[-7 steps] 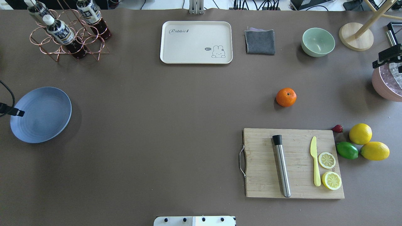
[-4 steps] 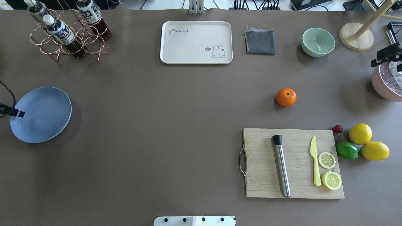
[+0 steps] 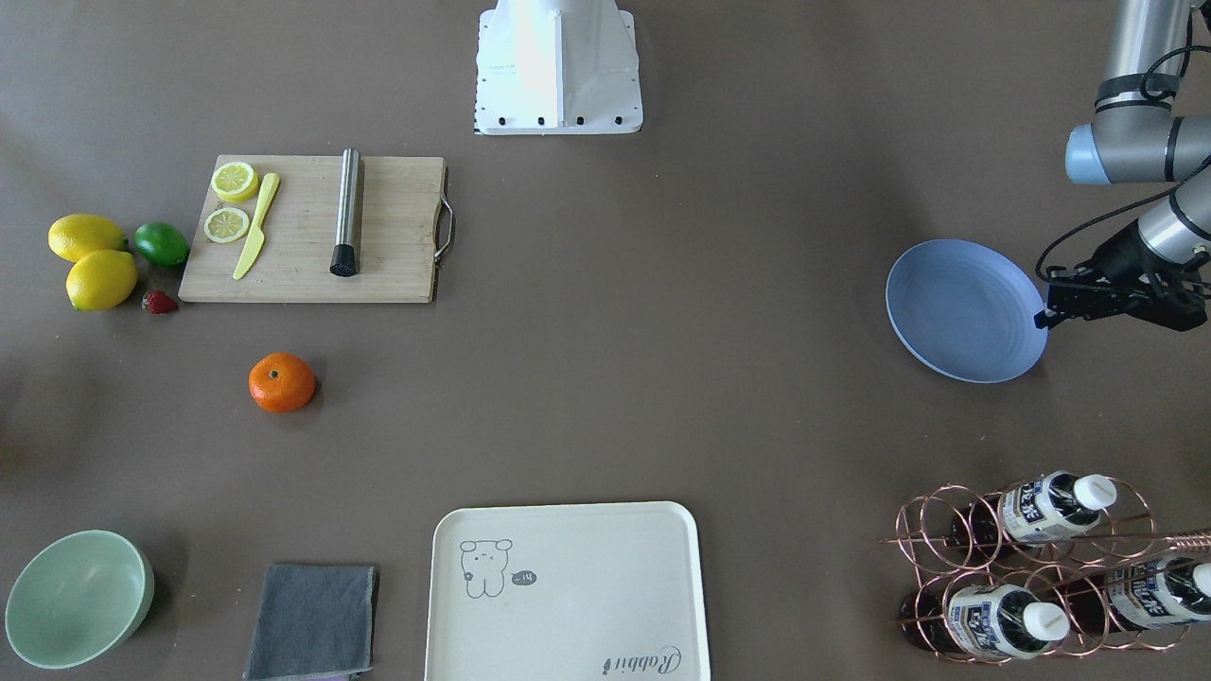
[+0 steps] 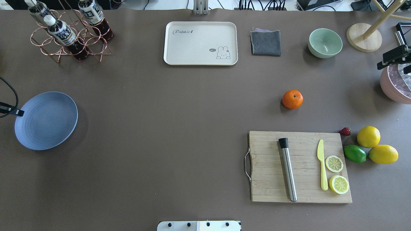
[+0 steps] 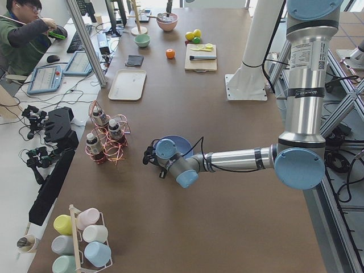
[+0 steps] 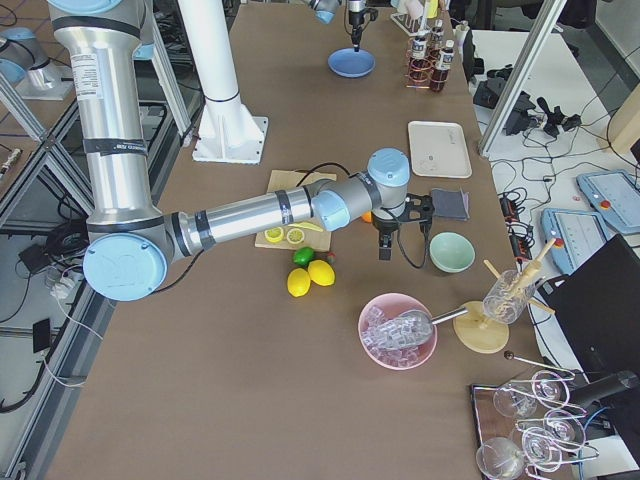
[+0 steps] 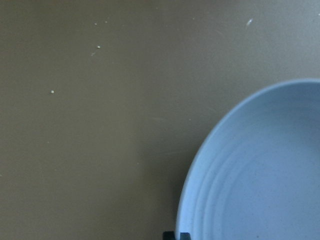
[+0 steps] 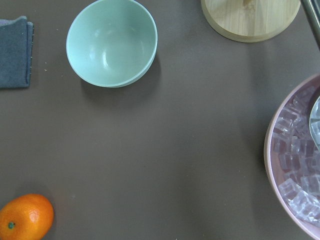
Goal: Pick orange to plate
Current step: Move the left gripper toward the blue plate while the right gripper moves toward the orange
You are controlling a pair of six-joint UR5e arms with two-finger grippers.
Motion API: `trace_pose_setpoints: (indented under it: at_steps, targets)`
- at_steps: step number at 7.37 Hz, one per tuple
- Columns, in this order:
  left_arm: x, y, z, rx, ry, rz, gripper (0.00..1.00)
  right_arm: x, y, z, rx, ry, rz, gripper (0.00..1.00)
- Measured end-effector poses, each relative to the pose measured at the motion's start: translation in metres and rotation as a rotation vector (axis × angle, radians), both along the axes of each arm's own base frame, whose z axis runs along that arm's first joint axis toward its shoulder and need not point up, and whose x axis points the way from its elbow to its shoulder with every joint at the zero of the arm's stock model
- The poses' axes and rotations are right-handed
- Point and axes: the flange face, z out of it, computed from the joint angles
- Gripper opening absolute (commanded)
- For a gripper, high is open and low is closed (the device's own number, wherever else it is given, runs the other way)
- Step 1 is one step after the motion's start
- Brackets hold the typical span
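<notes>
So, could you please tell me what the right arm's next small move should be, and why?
Probably swing the right gripper toward the orange and centre above it. The gripper hangs by the rim of the pink ice bowl, well aside of the orange, which sits free on the table and shows only in the lower-left corner of the right wrist view.

**Surface Findings**

Table cover [image 4: 160,128]: matt brown; cutting board [image 4: 269,166]: bare wood, visible grain; cylinder [image 4: 288,175]: brushed metal, black cap; plate [image 4: 46,121]: matt blue, ringed; orange [image 4: 292,99]: glossy, dimpled; bowl [image 4: 325,42]: glossy green; cloth [image 4: 265,42]: grey fabric; rack [image 4: 99,51]: shiny copper wire.
</notes>
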Motion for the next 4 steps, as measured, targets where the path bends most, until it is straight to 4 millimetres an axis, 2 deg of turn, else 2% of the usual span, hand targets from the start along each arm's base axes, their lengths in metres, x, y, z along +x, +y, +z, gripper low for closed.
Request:
trace_pose_setpoints:
  at_steps: [2, 4]
  targets:
    - [0.0, -0.004, -0.047, -0.077, 0.108, -0.002, 0.0, -0.014, -0.007, -0.014, 0.008, -0.002, 0.001, 1.0]
    - [0.01, -0.015, -0.106, -0.095, 0.174, -0.033, 0.0, -0.042, -0.014, -0.033, 0.015, 0.0, -0.006, 1.0]
